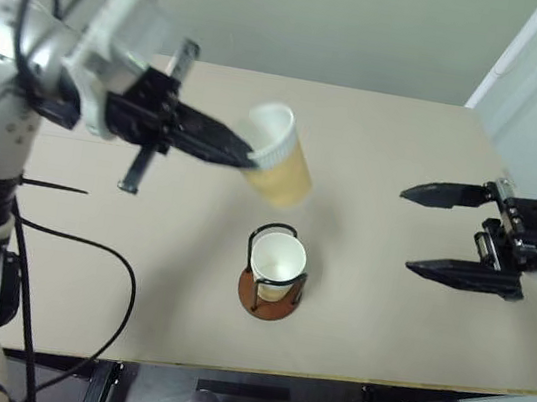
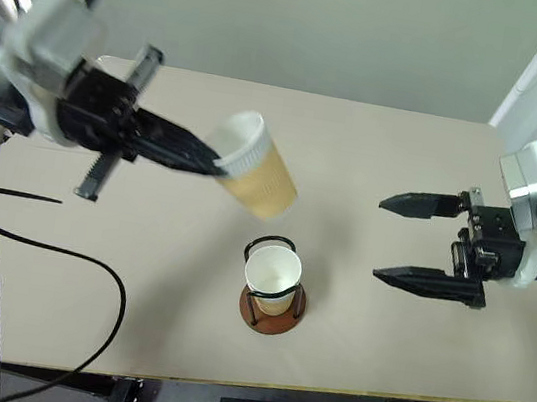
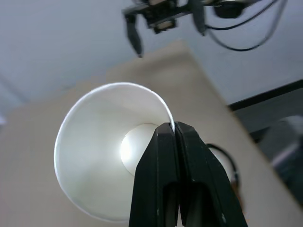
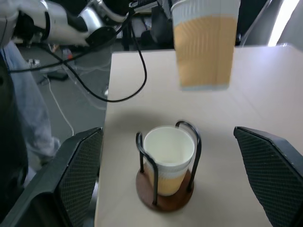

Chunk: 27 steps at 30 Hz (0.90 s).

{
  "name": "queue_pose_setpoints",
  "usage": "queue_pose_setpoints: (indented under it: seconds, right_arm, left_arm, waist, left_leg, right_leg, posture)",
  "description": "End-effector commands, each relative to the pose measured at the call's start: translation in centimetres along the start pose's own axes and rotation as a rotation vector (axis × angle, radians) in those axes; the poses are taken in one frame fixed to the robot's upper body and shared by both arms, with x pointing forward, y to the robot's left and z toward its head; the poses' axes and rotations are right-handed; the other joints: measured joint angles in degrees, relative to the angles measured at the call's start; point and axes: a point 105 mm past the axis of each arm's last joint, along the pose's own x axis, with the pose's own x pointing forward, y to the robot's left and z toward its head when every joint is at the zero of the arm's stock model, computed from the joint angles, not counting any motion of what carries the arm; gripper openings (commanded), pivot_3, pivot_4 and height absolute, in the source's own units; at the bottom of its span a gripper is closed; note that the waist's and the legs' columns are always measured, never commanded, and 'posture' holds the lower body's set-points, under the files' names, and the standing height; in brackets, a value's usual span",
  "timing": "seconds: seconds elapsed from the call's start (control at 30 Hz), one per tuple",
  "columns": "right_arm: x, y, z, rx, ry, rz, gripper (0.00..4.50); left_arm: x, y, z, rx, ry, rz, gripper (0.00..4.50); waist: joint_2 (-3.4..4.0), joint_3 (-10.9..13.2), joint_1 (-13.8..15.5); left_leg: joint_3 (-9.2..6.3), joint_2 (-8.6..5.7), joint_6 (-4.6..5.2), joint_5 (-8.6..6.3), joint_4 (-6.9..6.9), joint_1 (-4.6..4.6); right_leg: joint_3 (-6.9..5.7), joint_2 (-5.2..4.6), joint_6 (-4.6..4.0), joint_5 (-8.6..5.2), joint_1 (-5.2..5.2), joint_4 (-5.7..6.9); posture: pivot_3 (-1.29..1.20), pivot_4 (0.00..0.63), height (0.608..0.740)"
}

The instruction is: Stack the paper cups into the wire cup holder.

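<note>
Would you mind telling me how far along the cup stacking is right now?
Done: one paper cup sits in the wire cup holder. In hand: the left claw pinches the rim of a second cup, lifted clear of the table near the holder. Left: nesting it into the seated cup. The right claw is open.

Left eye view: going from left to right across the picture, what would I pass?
Left end effector pinching the rim of a lifted paper cup → wire cup holder with a cup in it → open right end effector.
</note>
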Motion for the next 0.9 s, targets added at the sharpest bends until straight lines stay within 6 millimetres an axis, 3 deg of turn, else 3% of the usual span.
queue_pose_setpoints:
  seconds: [0.03, 0.33, 0.37, 0.6, 0.83, 0.9]
  right_arm:
    - [-0.6, 0.7, -0.3, -0.09, 0.123, -0.019, 4.5]
    - [-0.6, 1.2, -2.9, -0.134, 0.301, -0.02, 4.5]
    - [-0.5, 1.3, -3.0, -0.135, 0.303, -0.016, 4.5]
    - [-0.3, 1.5, -2.9, -0.14, 0.292, -0.013, 4.5]
    - [-0.2, 1.3, -2.8, -0.146, 0.286, -0.017, 4.5]
    - [-0.2, 1.2, -2.8, -0.148, 0.286, -0.019, 4.5]
  left_arm:
    - [0.7, -1.5, -0.4, 0.029, 0.051, -0.124, 0.02]
    - [2.5, -1.2, -1.7, 0.081, 0.088, -0.223, 0.02]
    - [2.8, -1.3, -1.9, 0.087, 0.094, -0.238, 0.02]
    - [4.1, -1.2, -3.7, 0.146, 0.184, -0.273, 0.02]
    - [4.7, -1.4, -3.6, 0.15, 0.167, -0.287, 0.02]
    - [4.7, -1.4, -3.7, 0.147, 0.177, -0.286, 0.63]
  waist:
    - [0.0, 0.0, 0.0]
    - [0.01, 0.01, 0.07]
    - [0.02, 0.02, 0.07]
    - [0.04, 0.02, 0.14]
    - [0.04, 0.03, 0.11]
    - [0.04, 0.02, 0.12]
  left_leg:
    - [-0.11, 0.01, 0.03, -0.02, -0.01, 0.02]
    - [-0.05, 0.0, 0.84, -0.48, 0.47, 0.07]
    - [-0.05, -0.01, 1.31, -0.74, 0.53, 0.07]
    - [-0.02, -0.04, 1.35, -0.76, 0.91, 0.07]
    - [0.11, -0.04, 1.31, -0.73, 0.95, 0.01]
    - [0.16, -0.03, 1.29, -0.73, 0.95, 0.01]
  right_leg:
    - [0.21, 0.0, 0.08, -0.02, -0.05, 0.0]
    - [0.64, -0.14, 0.54, 0.02, 0.06, 0.03]
    - [0.66, -0.14, 0.59, 0.05, 0.08, 0.04]
    - [0.75, -0.12, 0.74, 0.14, 0.21, 0.06]
    - [0.79, -0.12, 0.76, 0.15, 0.16, 0.03]
    - [0.81, -0.12, 0.76, 0.15, 0.15, 0.02]
  posture:
    - [0.0, 0.15, 0.74]
    - [0.0, 0.15, 0.74]
    - [0.0, 0.15, 0.74]
    - [0.0, 0.15, 0.74]
    - [0.0, 0.15, 0.74]
    - [0.0, 0.15, 0.74]
